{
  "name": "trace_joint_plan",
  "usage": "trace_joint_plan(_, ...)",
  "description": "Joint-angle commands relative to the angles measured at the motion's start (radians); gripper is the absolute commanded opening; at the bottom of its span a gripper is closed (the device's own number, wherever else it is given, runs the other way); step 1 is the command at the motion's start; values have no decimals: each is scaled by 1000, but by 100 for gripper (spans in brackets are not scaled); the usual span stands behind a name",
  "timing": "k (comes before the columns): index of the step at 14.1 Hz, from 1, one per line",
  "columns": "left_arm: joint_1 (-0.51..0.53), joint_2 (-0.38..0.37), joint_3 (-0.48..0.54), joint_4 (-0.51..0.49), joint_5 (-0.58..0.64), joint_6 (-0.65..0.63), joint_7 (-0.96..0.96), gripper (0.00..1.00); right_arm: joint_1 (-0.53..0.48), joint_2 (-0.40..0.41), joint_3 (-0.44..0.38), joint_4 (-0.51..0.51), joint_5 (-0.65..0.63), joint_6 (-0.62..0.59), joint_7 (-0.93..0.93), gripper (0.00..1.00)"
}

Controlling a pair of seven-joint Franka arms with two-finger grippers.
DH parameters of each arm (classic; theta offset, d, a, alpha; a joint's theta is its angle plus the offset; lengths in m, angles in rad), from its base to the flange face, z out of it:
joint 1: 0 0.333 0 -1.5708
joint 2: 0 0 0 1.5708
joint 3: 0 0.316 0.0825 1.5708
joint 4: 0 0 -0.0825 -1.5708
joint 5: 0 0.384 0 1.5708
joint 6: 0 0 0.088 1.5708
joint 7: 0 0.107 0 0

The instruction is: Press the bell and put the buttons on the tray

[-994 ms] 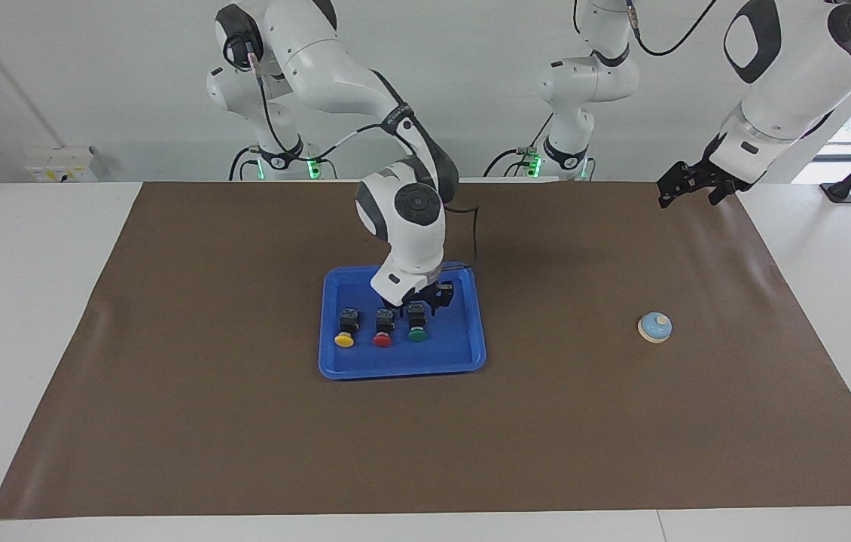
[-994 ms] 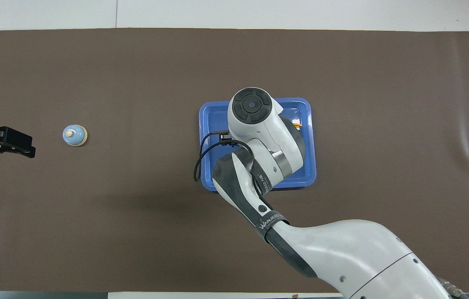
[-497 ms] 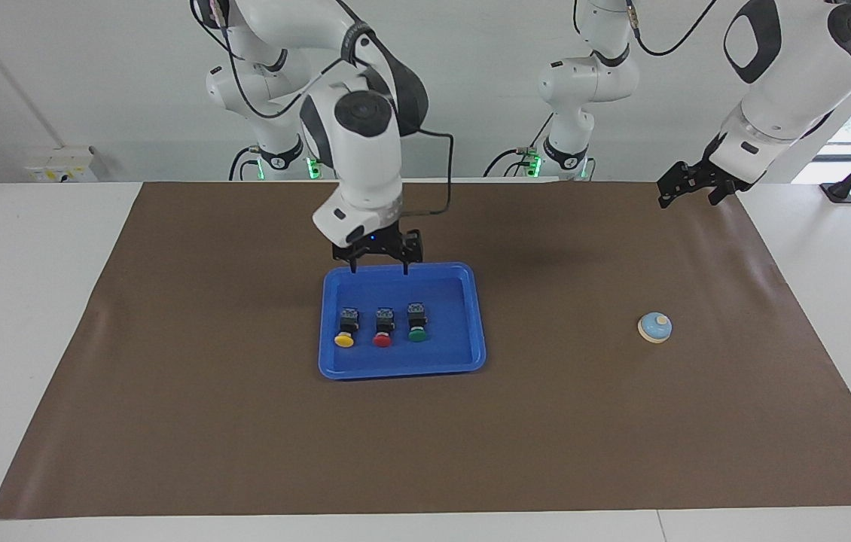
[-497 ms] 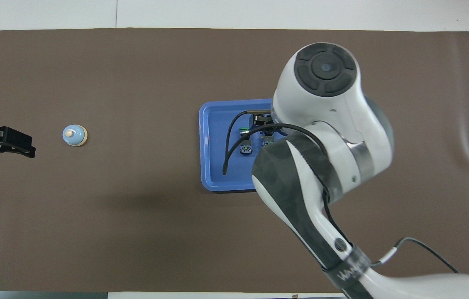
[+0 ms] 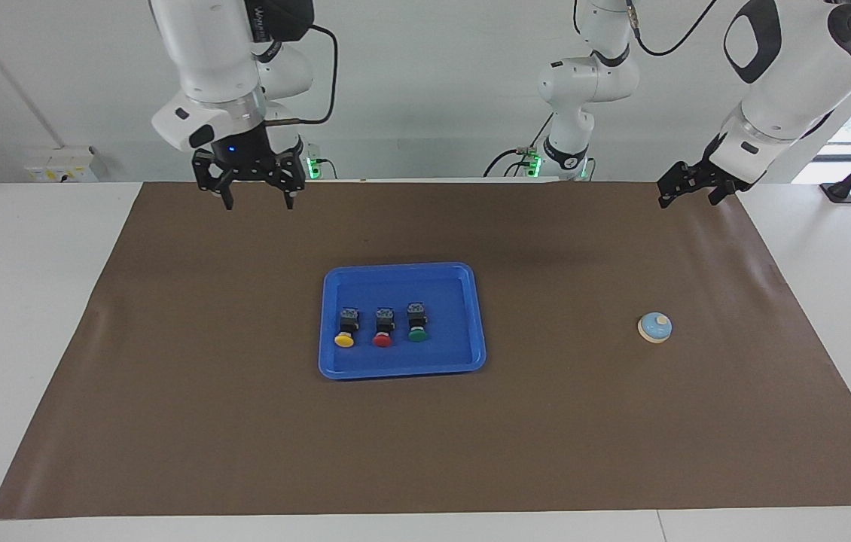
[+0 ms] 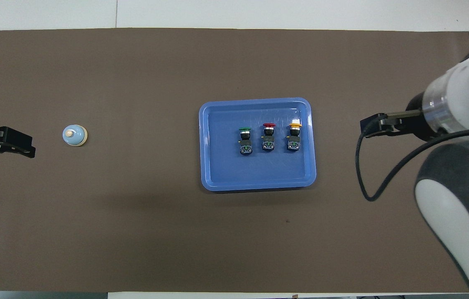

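The blue tray (image 5: 403, 371) (image 6: 257, 185) lies in the middle of the brown mat. Three buttons lie in a row on it: yellow (image 5: 345, 331) (image 6: 294, 136), red (image 5: 382, 330) (image 6: 268, 137) and green (image 5: 416, 325) (image 6: 245, 141). The bell (image 5: 654, 327) (image 6: 74, 135) stands on the mat toward the left arm's end. My right gripper (image 5: 258, 202) (image 6: 367, 126) is open and empty, raised high over the mat toward the right arm's end, clear of the tray. My left gripper (image 5: 685, 194) (image 6: 10, 143) waits in the air over the mat's edge at the left arm's end, apart from the bell.
The brown mat (image 5: 245, 421) (image 6: 135, 232) covers most of the white table. A black cable (image 6: 363, 174) hangs from the right arm's wrist. The left arm's base (image 5: 568, 150) stands at the robots' edge of the table.
My right gripper has risen from low over the green button on the tray and swung away toward the right arm's end, open and empty. The buttons, bell and left gripper have not moved.
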Motion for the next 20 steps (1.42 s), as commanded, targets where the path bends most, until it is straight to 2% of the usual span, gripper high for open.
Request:
trace_joint_plan(1, 0, -11, 3, 6, 8, -17, -3, 100, -94, -48, 13, -68, -3, 5, -67, 100)
trace_joint_plan(3, 0, -11, 3, 6, 8, -17, -3, 100, -154, -46, 13, -68, 1, 7, -74, 100)
trace_joint_plan(6, 0, -11, 3, 6, 8, -17, -3, 100, -182, -46, 13, -71, 3, 8, -74, 100)
trace_joint_plan(15, 0, -11, 3, 6, 8, -17, -3, 100, -200, -48, 12, -68, 9, -53, -74, 100)
trace_joint_plan(18, 0, -11, 3, 6, 8, -17, -3, 100, -202, -46, 12, -68, 26, -55, 47, 100)
trace_joint_plan(20, 0, -10, 3, 6, 8, -17, -3, 100, -206, -48, 12, -68, 26, -61, 54, 100)
